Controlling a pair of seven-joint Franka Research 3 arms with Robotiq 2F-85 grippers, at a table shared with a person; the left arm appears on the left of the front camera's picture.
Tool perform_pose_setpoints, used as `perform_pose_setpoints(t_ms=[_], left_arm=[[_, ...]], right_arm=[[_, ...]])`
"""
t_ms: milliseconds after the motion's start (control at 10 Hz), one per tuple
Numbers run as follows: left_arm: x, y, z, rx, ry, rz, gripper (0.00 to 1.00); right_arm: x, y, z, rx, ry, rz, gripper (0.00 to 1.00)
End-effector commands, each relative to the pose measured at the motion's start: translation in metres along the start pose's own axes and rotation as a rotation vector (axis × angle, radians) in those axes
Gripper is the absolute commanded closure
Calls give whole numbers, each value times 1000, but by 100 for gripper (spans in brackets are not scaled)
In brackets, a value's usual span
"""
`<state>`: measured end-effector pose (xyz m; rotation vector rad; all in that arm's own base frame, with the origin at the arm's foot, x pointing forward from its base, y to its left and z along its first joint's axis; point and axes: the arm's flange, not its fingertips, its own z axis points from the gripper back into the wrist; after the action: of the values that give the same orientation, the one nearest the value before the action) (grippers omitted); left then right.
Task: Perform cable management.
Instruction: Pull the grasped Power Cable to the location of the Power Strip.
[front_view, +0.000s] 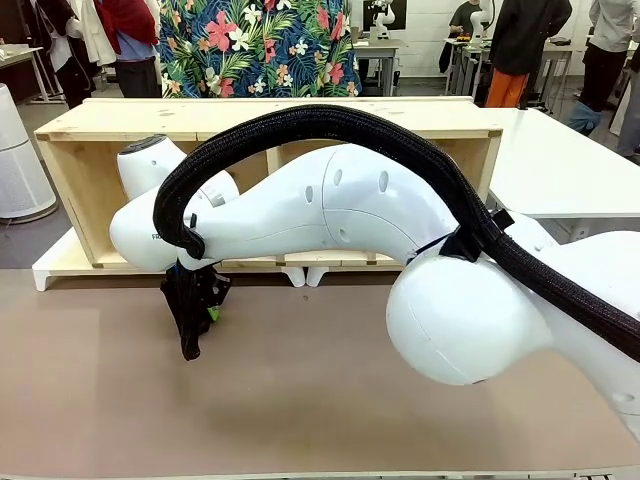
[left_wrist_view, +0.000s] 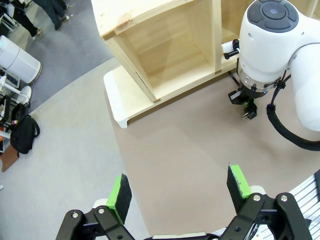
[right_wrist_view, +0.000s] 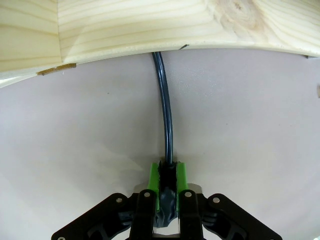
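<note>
Hovering over the worktop (left_wrist_view: 190, 145) edge, left pincer (left_wrist_view: 179, 190) is wide open, its 2 green pads well apart. Right pincer (right_wrist_view: 167, 181) is clamped on the cable (right_wrist_view: 165, 110), probably at its plug end. The cable runs across the worktop and under the wooden shelf (right_wrist_view: 150, 25).

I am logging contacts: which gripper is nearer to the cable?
Right. The right gripper is shut on the cable, at its plug end. The left gripper is open and well apart from it, above the table.
</note>
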<state>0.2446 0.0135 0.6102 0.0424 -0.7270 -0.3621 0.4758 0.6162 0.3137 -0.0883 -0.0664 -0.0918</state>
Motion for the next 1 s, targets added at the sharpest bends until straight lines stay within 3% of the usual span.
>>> perform_pose_setpoints(t_ms=[0, 600, 700, 900], left_arm=[[0, 0, 0, 0, 3, 1, 0], [0, 0, 0, 0, 3, 1, 0], [0, 0, 0, 0, 3, 1, 0], [0, 0, 0, 0, 3, 1, 0]], right_arm=[[0, 0, 0, -1, 0, -2, 100], [0, 0, 0, -1, 0, -2, 100], [0, 0, 0, 0, 0, 0, 85], [-11, -4, 16, 6, -6, 26, 85]])
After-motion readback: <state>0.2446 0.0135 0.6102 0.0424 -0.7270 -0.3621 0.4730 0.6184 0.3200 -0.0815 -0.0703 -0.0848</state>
